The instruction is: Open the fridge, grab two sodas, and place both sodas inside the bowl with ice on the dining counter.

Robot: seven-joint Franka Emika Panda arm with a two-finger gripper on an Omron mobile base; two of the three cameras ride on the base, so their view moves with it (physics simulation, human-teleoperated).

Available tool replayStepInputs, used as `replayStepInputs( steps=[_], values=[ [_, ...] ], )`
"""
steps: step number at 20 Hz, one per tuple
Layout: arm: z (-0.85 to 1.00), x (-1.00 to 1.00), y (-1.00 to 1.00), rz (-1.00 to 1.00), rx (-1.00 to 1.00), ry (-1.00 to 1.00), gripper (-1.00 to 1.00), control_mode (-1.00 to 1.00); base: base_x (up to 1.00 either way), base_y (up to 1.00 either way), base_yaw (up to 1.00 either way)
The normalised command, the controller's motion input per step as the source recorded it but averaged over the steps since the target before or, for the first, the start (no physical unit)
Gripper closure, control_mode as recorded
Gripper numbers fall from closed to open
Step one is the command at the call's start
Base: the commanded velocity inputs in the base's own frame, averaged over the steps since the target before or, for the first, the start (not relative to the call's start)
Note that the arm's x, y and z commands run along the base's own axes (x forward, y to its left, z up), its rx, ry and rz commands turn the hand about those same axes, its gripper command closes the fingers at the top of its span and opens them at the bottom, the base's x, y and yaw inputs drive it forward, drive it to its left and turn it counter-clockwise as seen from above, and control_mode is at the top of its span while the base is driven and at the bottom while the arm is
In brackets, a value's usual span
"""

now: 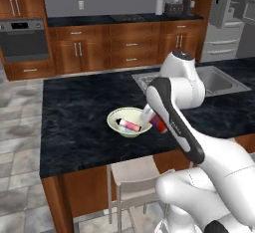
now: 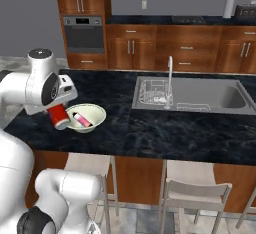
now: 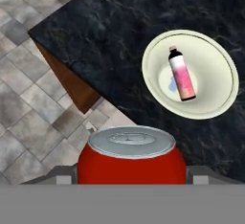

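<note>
My gripper (image 1: 152, 120) is shut on a red soda can (image 1: 158, 123) with a silver top, held well above the dining counter (image 1: 74, 117) on my side of the bowl. In the hand view the can (image 3: 131, 161) sits between the fingertips at the bottom. The cream-white bowl (image 1: 113, 120) rests near the counter's front edge with the slim pinkish-red soda (image 1: 129, 125) lying flat inside it, black cap pointing left. From the right base view the can (image 2: 60, 116) hangs tilted just left of the bowl (image 2: 97, 112). The grey fridge (image 1: 231, 13) stands at the far back right.
An inset steel sink (image 2: 200, 95) with a faucet (image 2: 170, 80) lies right of the bowl. Stools (image 1: 132, 174) stand under the counter's front edge. Wall cabinets and an oven (image 1: 22, 38) line the back. The counter's left corner (image 3: 36, 34) drops to tiled floor.
</note>
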Motion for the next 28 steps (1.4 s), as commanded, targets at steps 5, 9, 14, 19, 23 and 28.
replayStepInputs(
  steps=[5, 9, 14, 19, 23, 28],
  values=[
    [-0.29, 0.4, 0.0, 0.0, -0.07, 0.07, 1.0, -1.0, 0.0, 0.0, 0.0],
    [-0.31, 0.39, 0.0, 0.0, -0.06, 0.11, 1.0, -1.0, 0.0, 0.0, 0.0],
    [-0.2, 0.41, 0.01, 0.0, -0.04, 0.13, 1.0, -1.0, 0.0, 0.0, 0.0],
    [-0.25, 0.43, 0.04, 0.0, -0.04, 0.13, 1.0, -1.0, 0.0, 0.0, 0.0],
    [-0.3, 0.4, 0.11, 0.01, -0.02, 0.11, 1.0, -1.0, 0.0, 0.0, 0.0],
    [-0.35, 0.32, 0.18, 0.0, 0.0, 0.05, 1.0, -1.0, 0.0, 0.0, 0.0]
  ],
)
